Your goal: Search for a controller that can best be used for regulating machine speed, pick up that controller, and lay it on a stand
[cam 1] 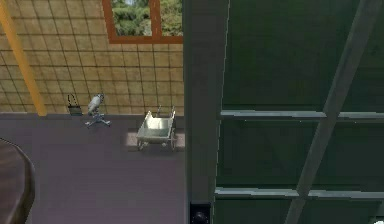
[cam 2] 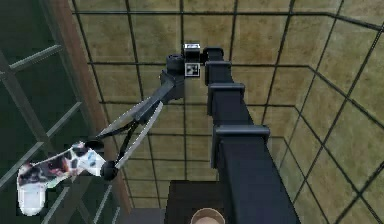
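Gripper point(cam 2: 105, 153) holds one white, black-blotched controller point(cam 2: 58, 172), which hangs at the fingers' far end clear of every surface, in front of a dark glazed frame point(cam 2: 30, 90) at the arm side view's left. Ahead, one tall dark panel point(cam 1: 290, 110) stands close on the right. To its left, open purple floor point(cam 1: 90, 170) runs to the tiled wall point(cam 1: 70, 60), with one small cart point(cam 1: 157, 128), one grey-white thing point(cam 1: 97, 107) and one round tabletop edge point(cam 1: 10, 185).

Tan tiled wall point(cam 1: 90, 70), orange-framed window point(cam 1: 143, 20), purple floor point(cam 1: 100, 175), dark green paned panel point(cam 1: 290, 110) alongside.
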Tool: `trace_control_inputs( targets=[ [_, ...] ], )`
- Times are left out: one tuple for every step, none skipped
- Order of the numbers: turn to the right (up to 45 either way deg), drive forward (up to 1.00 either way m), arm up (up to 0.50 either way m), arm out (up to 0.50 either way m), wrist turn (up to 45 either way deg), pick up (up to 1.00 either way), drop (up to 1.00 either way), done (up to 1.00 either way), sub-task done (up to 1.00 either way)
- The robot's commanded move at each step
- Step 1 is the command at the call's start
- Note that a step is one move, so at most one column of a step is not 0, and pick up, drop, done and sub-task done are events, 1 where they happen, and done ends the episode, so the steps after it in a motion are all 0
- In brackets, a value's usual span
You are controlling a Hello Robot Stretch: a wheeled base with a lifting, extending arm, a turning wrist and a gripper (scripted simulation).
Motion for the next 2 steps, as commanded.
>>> trace_control_inputs(
  targets=[
    [0.0, 0.00, 0.00, 0.00, 45.0, 0.00, 0.00, 0.00, 0.00],
    [0.0, 0.00, 0.00, 0.00, 45.0, 0.00, 0.00, 0.00, 0.00]
  ],
)
